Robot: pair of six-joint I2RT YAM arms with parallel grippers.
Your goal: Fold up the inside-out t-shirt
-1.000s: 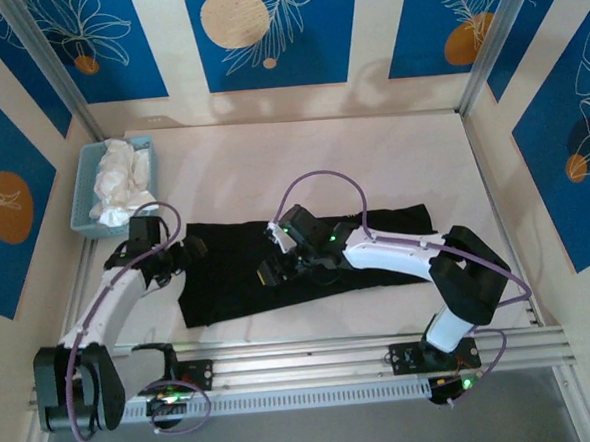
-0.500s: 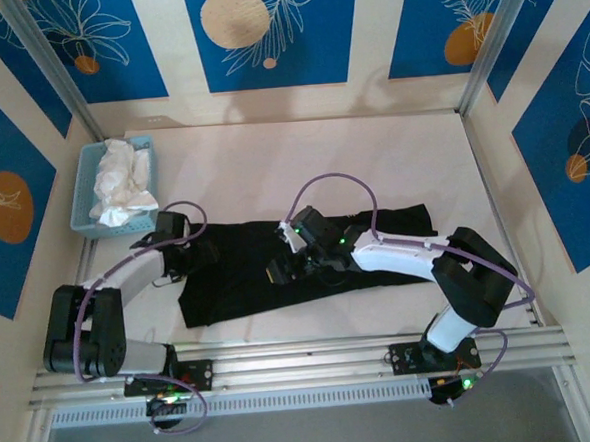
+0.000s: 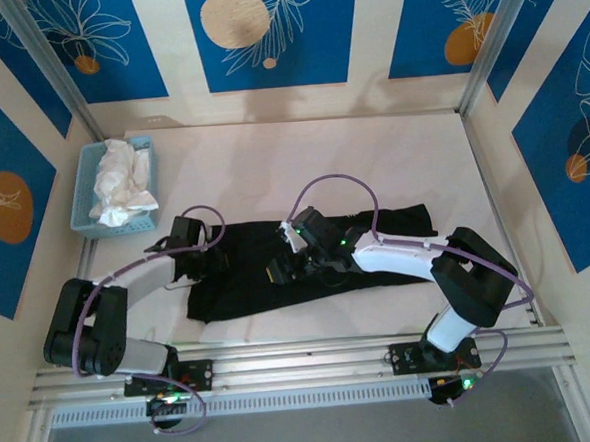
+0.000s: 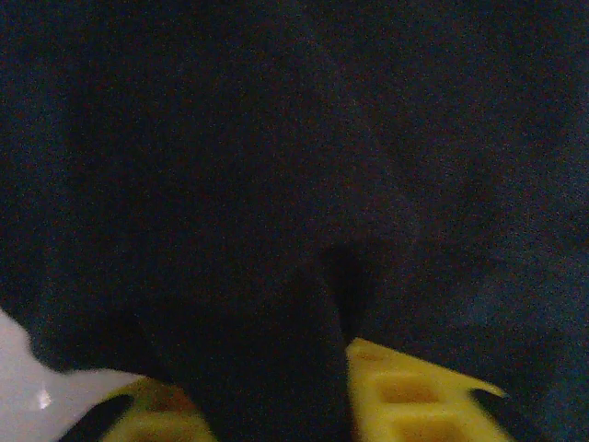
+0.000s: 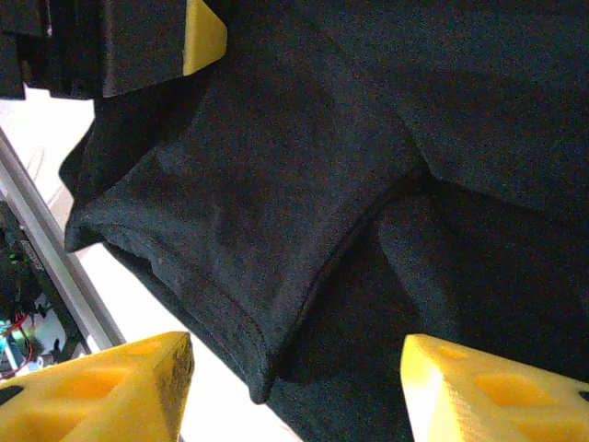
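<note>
The inside-out t-shirt (image 3: 244, 284) lies flat as a long black strip across the middle of the table. My left gripper (image 3: 203, 257) sits low at its left end. In the left wrist view a ridge of the black cloth (image 4: 248, 350) is pinched between the yellow fingers (image 4: 414, 396) of the left gripper (image 4: 276, 405), so it is shut on the shirt. My right gripper (image 3: 280, 271) hovers over the shirt's middle. Its fingers (image 5: 120, 387) stand wide apart around a hemmed sleeve (image 5: 258, 276), gripping nothing.
A blue basket (image 3: 81, 199) holding a white cloth garment (image 3: 122, 176) stands at the back left. Metal rails (image 3: 303, 359) run along the table's near edge. Bare table (image 3: 302, 170) lies beyond the shirt, bounded by patterned walls.
My left arm swung right onto the shirt's left end and its jaws closed on the cloth; that end has shifted slightly right. The right gripper has barely moved.
</note>
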